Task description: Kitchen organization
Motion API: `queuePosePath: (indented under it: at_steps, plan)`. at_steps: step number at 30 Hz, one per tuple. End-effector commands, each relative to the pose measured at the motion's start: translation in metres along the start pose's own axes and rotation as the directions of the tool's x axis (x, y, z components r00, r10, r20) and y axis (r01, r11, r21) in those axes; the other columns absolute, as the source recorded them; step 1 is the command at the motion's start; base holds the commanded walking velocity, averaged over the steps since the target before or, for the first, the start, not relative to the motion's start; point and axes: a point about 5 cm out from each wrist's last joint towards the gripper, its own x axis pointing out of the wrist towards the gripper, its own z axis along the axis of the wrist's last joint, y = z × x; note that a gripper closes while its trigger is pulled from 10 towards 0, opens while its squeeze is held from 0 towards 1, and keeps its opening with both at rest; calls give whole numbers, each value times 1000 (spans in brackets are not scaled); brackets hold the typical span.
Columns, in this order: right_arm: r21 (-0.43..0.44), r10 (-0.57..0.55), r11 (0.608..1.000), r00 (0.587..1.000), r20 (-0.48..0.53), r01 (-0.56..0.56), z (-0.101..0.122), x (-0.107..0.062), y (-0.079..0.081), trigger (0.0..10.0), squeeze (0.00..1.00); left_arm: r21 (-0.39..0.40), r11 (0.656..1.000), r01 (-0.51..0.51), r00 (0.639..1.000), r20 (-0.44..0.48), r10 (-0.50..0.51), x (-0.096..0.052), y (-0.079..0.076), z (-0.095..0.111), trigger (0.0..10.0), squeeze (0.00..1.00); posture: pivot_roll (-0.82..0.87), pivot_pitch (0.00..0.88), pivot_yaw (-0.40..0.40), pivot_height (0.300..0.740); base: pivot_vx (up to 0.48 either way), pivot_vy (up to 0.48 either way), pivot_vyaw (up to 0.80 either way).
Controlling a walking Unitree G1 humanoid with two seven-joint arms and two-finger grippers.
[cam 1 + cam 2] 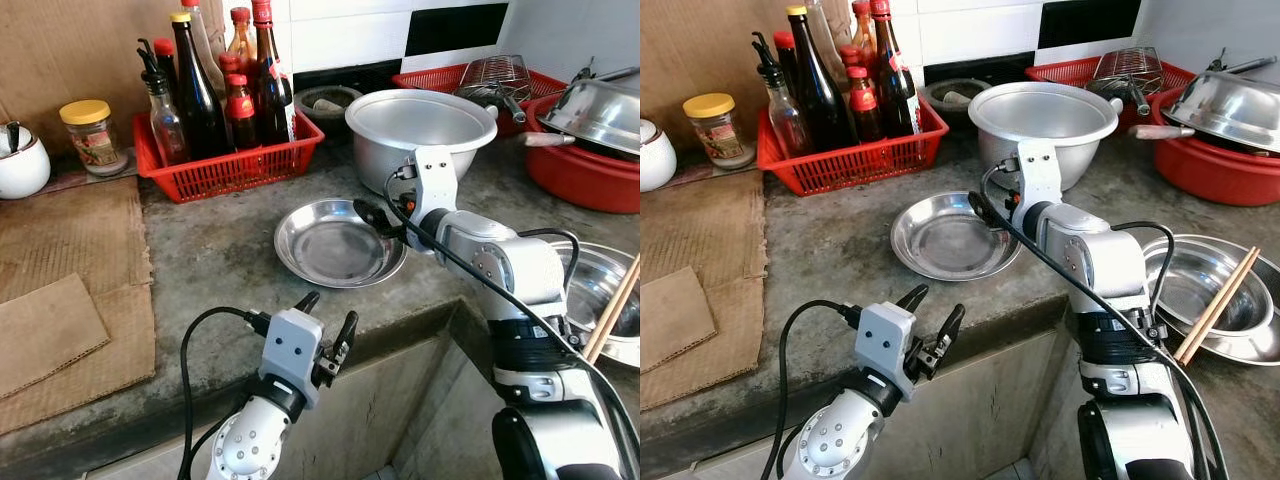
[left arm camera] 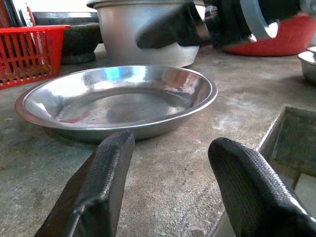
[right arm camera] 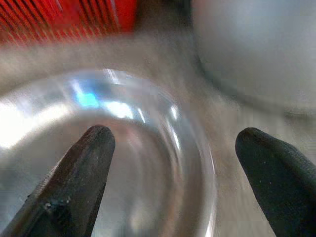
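Steel plate (image 1: 335,245) is being left flat on the concrete counter (image 1: 210,260), just in front of the big alu pot (image 1: 420,125); nothing's been lifted yet. Right gripper (image 3: 173,163) is being moved, spread, over the plate's right rim, w/ left gripper (image 1: 325,330) held spread at the counter edge near the plate. Grasp & stowing likely all still to be done.

Shallow plate (image 1: 335,245) on the counter (image 1: 220,260) centre, basket of bottles (image 1: 225,150) far left, large pot (image 1: 420,130) far right behind it.
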Motion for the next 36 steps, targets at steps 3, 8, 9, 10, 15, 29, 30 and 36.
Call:
queuePosePath:
  at_steps: [3,8,9,10,15,29,30,36]
  plan:
    - [-11,9,1000,995,-102,-10,-18,3,3,10000,0,1,1000,-2,1000,19,2,0,-1,4,10000,0,97,67,-34,740,0,0,0]
    - [-1,22,1000,993,-120,-22,-21,3,6,10000,0,-1,1000,1,1000,21,-1,0,-2,5,10000,0,97,70,-33,740,0,0,0]
    - [8,32,999,992,-125,-32,-21,2,7,10000,0,-1,1000,0,1000,20,0,0,-2,5,10000,0,96,70,-30,740,0,0,0]
    - [12,36,999,991,-127,-34,-22,2,7,10000,0,0,1000,0,1000,20,0,0,-2,5,10000,0,96,70,-30,740,0,0,0]
    - [93,80,993,984,-161,-66,-26,2,12,8078,0,1,1000,1,1000,20,-1,0,-2,5,10000,0,96,72,-31,740,0,0,0]
    - [144,53,989,984,-169,-28,-26,4,9,0,0,0,1000,3,1000,28,-3,1,-3,6,10000,0,97,69,-37,740,0,0,0]
    - [148,53,989,984,-168,-27,-26,4,9,0,0,0,1000,3,1000,28,-3,1,-3,6,10000,0,96,69,-34,740,0,0,0]
    - [205,50,979,984,-170,-14,-27,4,8,0,0,-2,1000,3,999,33,-3,2,-3,7,10000,0,95,65,-36,740,0,0,0]
